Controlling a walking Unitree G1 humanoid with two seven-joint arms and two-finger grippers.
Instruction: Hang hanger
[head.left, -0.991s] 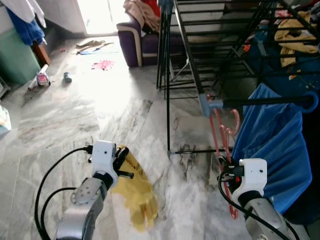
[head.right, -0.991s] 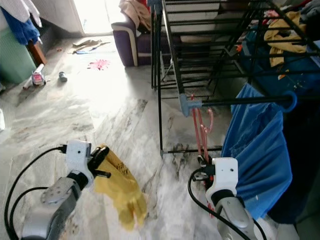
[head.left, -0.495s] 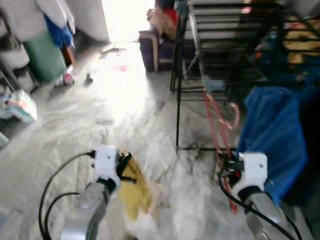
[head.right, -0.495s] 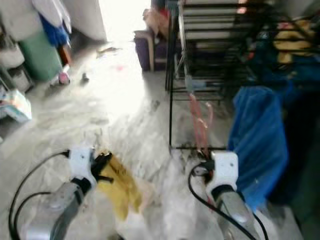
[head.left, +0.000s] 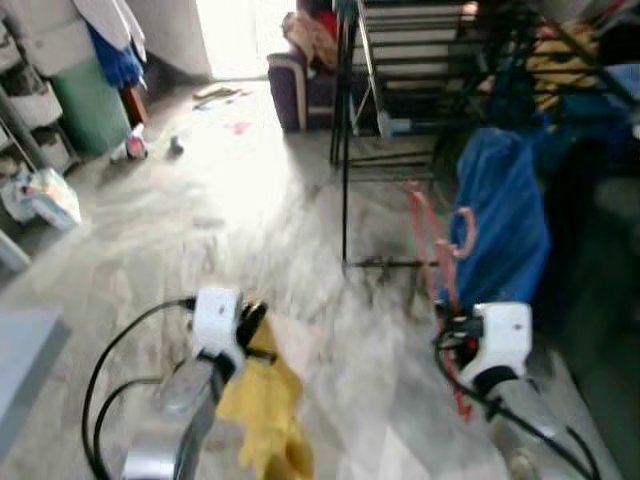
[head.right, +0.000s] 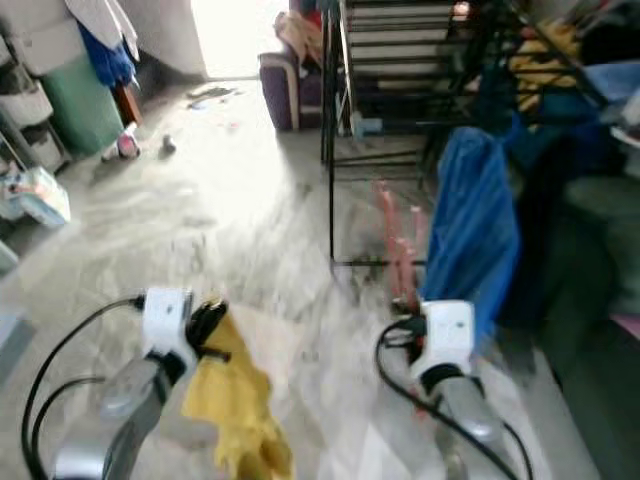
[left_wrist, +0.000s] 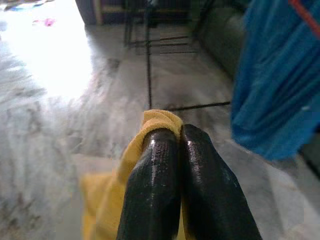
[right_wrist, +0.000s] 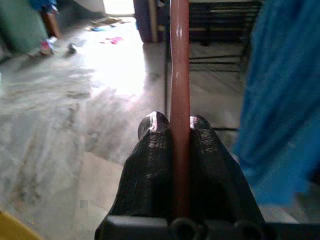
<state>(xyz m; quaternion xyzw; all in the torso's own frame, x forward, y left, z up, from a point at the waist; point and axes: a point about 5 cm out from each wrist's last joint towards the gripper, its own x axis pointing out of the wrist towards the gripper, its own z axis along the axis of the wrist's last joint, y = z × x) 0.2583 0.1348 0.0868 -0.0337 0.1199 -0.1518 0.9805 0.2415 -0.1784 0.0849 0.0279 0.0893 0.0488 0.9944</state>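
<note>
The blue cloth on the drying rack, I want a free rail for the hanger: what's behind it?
Behind the blue cloth stand black rack bars, with yellow and blue clothes piled beyond them. The rail under the cloth is covered.

Grey marble floor (head.left: 200, 200) runs to a bright doorway (head.left: 245, 35) — glare washes the tiles before it. A purple sofa (head.left: 300, 85) stands by it, a black rack (head.left: 420, 90) just beside, a blue cloth (head.left: 500, 215) hung from the rack. A green bin (head.left: 85, 115) and bag (head.left: 40, 195) sit left — small litter near them.
</note>
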